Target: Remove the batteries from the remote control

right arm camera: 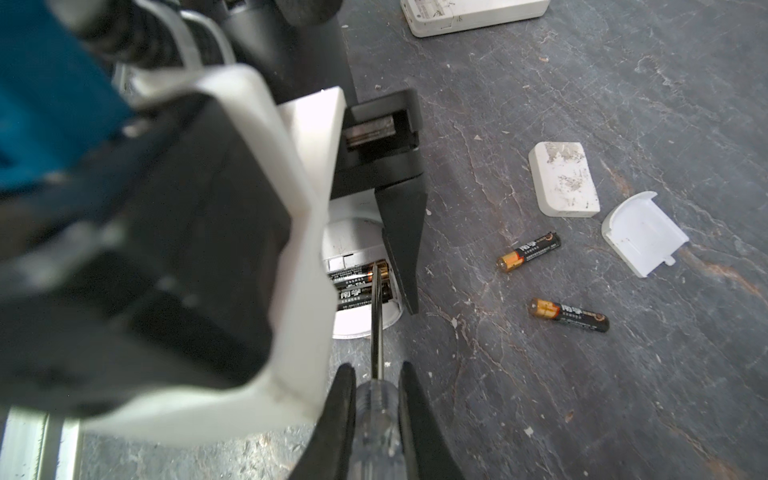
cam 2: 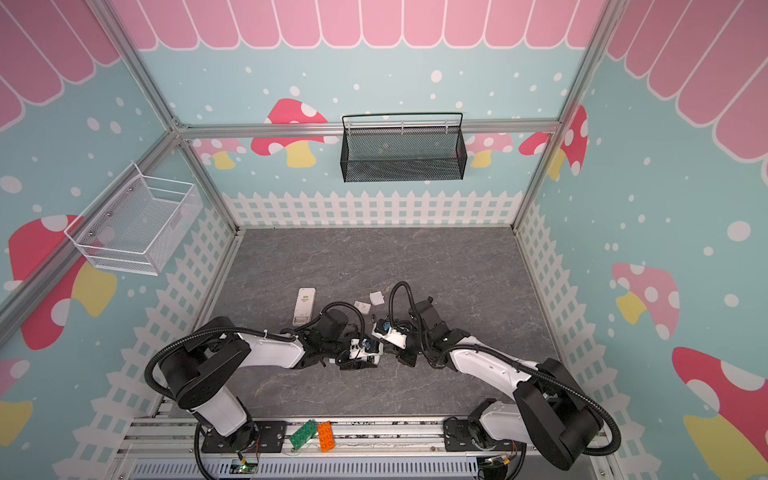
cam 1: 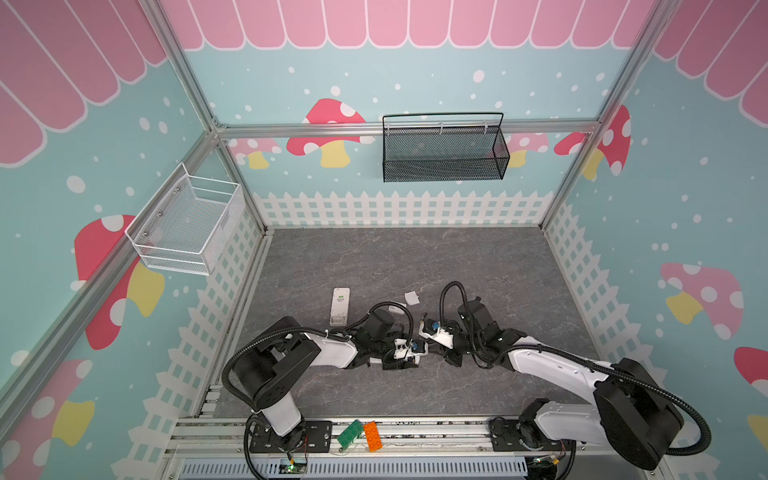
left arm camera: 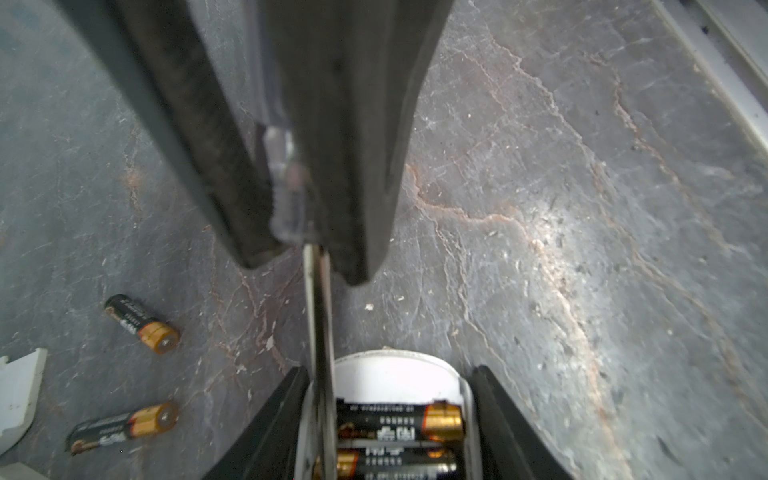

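Deck was a grey stone-look tabletop (cam 1: pixel 457 257) with pale and rusty veins. It was boxed in by an aluminium frame (cam 1: pixel 291 129) and teal printed walls (cam 1: pixel 415 79) showing mushrooms, a white picket fence and a pink scalloped band on top. Black mesh basket (cam 1: pixel 444 162) hung on the back wall, white wire basket (cam 1: pixel 187 232) on the left wall. A green toy brick (cam 1: pixel 350 433) and an orange toy brick (cam 1: pixel 372 436) sat side by side on the front rail (cam 1: pixel 436 428). A spare long white remote (cam 1: pixel 340 306) lay flat left of centre. Left gripper (left arm camera: pixel 388 374) was clamped across the rounded white remote control (right arm camera: pixel 361 326) near the front middle, battery bay open. A seated pair of slim black batteries with orange-gold bands (left arm camera: pixel 399 422) lay side by side in the bay, gold ends opposed. First loose battery (right arm camera: pixel 528 252) and second loose battery (right arm camera: pixel 568 314), same type, lay apart on the tabletop nearby. Close by were a scuffed white rectangular plastic piece (right arm camera: pixel 564 179) and a curved white battery cover (right arm camera: pixel 644 232). Right gripper (right arm camera: pixel 376 386) was closed on a clear-handled thin metal screwdriver (right arm camera: pixel 377 332), tip at the gold end of one seated battery.
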{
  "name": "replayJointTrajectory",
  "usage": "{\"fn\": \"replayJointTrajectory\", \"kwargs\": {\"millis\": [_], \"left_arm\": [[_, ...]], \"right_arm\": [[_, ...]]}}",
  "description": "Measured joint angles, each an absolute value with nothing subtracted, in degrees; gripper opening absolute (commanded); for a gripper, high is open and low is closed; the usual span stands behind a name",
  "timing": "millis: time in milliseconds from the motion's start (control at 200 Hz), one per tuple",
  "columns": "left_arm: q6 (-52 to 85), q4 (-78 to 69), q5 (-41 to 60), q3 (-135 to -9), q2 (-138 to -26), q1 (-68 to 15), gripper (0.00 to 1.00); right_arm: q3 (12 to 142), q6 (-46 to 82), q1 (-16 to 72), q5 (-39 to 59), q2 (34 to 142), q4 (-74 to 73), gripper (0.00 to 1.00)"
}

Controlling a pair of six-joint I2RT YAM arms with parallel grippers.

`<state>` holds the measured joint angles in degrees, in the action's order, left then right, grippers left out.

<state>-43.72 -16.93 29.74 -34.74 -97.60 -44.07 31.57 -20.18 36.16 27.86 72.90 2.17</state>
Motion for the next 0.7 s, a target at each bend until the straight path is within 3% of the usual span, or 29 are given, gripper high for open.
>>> {"fn": "replayJointTrajectory", "kwargs": {"millis": [700], "left_arm": [[-43.66,-17.67,28.82,-34.63,-97.6,-44.4,0.46]], "right_arm": [[31.53,-17.93,36.45,25.43,72.97,1.39,0.0]]}}
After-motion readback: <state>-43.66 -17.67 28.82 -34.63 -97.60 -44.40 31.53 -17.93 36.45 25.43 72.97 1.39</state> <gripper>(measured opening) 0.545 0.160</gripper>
